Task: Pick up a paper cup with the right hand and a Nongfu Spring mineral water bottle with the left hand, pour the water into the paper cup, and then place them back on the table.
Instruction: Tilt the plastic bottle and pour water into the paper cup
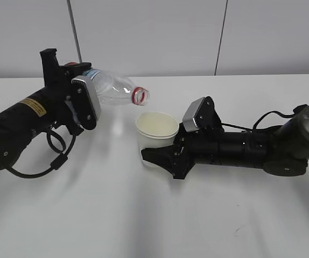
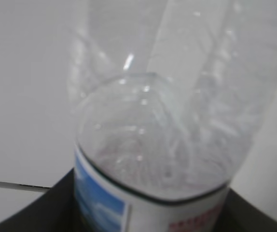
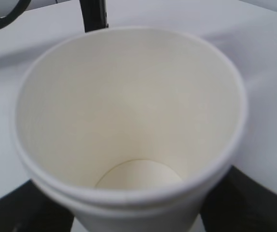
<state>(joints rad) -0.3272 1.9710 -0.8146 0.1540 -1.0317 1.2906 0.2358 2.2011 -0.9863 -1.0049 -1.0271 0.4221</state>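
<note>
The black left robot gripper w/ a yellow sticker on its arm (image 1: pixel 82 99) is closed on the clear plastic water bottle w/ a red neck ring (image 1: pixel 114 90). It holds the bottle by the label end, up in the air. The bottle lies almost flat, tipped a bit down. Its open mouth points right, just over the left edge of the small cream-white paper cup (image 1: pixel 156 134).

The black right robot gripper w/ a silver-grey plate (image 1: pixel 157 156) is closed around the lower part of the cup. The cup stands upright near the middle of the big white table (image 1: pixel 144 215). Can't tell if its bottom touches the table.

Left wrist cam: bottle (image 2: pixel 162 135) is v. close & blurry, see-through, w/ a blue & white label edge at the bottom.

Right wrist cam: looks down into the cup (image 3: pixel 129 106). The inside looks dry, bottom is bare. No water can be seen coming out of the bottle.
</note>
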